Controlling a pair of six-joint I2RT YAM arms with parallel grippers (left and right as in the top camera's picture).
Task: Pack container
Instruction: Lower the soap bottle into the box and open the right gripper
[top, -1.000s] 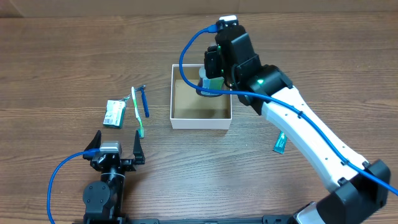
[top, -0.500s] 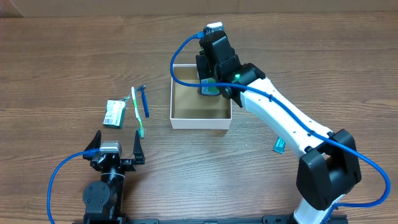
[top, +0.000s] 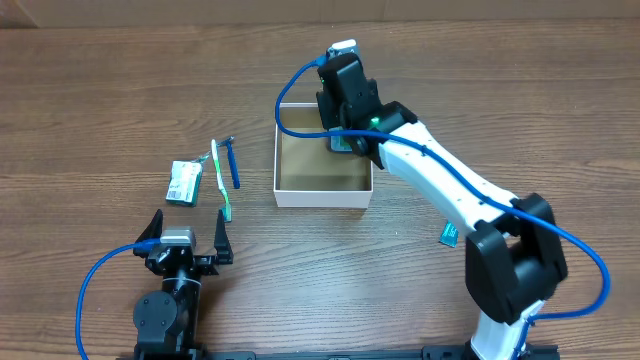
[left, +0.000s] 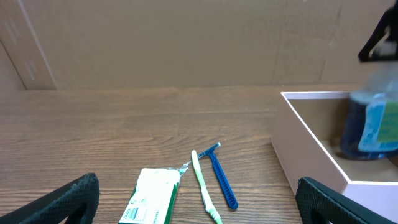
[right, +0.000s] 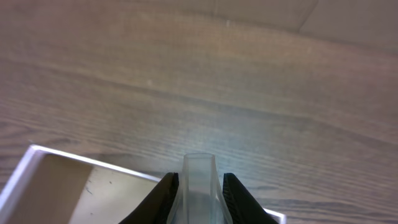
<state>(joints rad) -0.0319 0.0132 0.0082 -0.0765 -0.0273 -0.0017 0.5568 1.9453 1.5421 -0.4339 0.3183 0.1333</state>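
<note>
Trouble, as I judge it, would come from the release. My right claw (right: 199, 186) is pinching the bottle (left: 372, 127) by its clear top, and it hangs at the 1 o'clock corner of the container (top: 322, 196), which sits just toward 12 o'clock from the table's middle. From the left wrist view the bottle's base is down inside the walls, but I cannot tell whether it touches the brown floor. If I let go while it is off the floor, it will likely drop and topple. It is also close to the far and right walls. A fingertip or the bottle catching the rim could shove or tip the cardboard box, which looks light. Pulling away sideways instead of straight up could drag the bottle over.

My left claw (top: 187, 238) is spread wide and holds nothing, at the table's 7 o'clock. Packet (top: 184, 183), toothbrush (top: 220, 185) and razor (top: 232, 165) lie at the box's 9 o'clock, and a small sachet (top: 449, 232) at its 4 o'clock. A shifted box would throw off my aim for those.
</note>
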